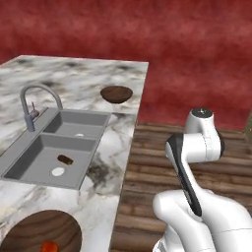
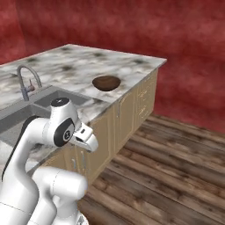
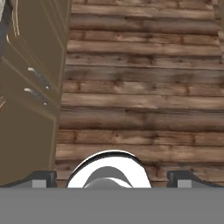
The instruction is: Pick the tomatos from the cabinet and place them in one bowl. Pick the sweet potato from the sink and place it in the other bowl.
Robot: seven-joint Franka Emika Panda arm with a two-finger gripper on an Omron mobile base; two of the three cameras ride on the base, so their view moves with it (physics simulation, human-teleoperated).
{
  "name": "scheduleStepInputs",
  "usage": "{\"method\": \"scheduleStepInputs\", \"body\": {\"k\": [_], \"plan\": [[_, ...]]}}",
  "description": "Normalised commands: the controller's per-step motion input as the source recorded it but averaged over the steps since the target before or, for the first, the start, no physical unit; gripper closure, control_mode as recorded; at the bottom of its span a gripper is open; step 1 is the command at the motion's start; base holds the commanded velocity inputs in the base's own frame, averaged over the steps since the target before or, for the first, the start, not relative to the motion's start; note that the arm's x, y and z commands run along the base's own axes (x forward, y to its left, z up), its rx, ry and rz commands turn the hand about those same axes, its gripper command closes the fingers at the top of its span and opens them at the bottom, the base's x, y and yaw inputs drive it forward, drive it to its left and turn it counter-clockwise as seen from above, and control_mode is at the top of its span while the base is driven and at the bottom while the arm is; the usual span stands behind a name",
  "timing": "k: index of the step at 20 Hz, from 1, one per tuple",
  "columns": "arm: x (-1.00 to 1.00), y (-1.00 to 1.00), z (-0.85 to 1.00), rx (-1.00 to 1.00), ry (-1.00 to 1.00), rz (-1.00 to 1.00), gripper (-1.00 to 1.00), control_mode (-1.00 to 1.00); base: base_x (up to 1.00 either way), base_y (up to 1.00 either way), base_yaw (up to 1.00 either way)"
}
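Dark brown against grey steel: the sweet potato (image 1: pixel 65 159) lies in the nearer basin of the sink (image 1: pixel 29 170), left of centre in the left base view, just above the pale round drain (image 1: pixel 58 172). I judge that fetching it is my step in hand, since a tomato (image 1: pixel 48 246) already sits in the near bowl (image 1: pixel 29 229) at the lower left of that view. I cannot tell whether more than 1 tomato is in there, as the frame cuts the bowl off.

The far bowl (image 1: pixel 116 94) stands empty near the counter's edge, upper middle of the frame, well apart from the sink; that looks like the potato's destination.

My gripper (image 3: pixel 112 177) is parked low beside the counter, its 2 fingertips spread wide at the bottom corners of the hand view with nothing between them, looking down at the wooden floor (image 3: pixel 144 87) and the drawer fronts (image 3: pixel 30 87) at the left.

To do this well I would lift the hand clear above the marble counter (image 1: pixel 113 147) first, swing over the basin, and descend straight down so the fingers miss the sink wall. The faucet (image 1: pixel 34 101) stands at the far left rim; I would approach from the right. The potato seems to lie slanted, so I would turn the wrist to close across its narrow width.
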Motion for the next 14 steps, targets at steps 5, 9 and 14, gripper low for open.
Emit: {"method": "scheduleStepInputs", "body": {"k": [5, 9, 14], "plan": [[0.0, 0.0, 0.0, 0.0, 0.0, 0.0, -1.0, 1.0, -0.03, -0.38, -0.32], [0.0, 0.0, 0.0, 0.0, 0.0, 0.0, -1.0, 1.0, -0.03, -0.31, -0.33], [0.0, 0.0, 0.0, 0.0, 0.0, 0.0, -1.0, 1.0, 0.03, -0.2, -0.37]]}}
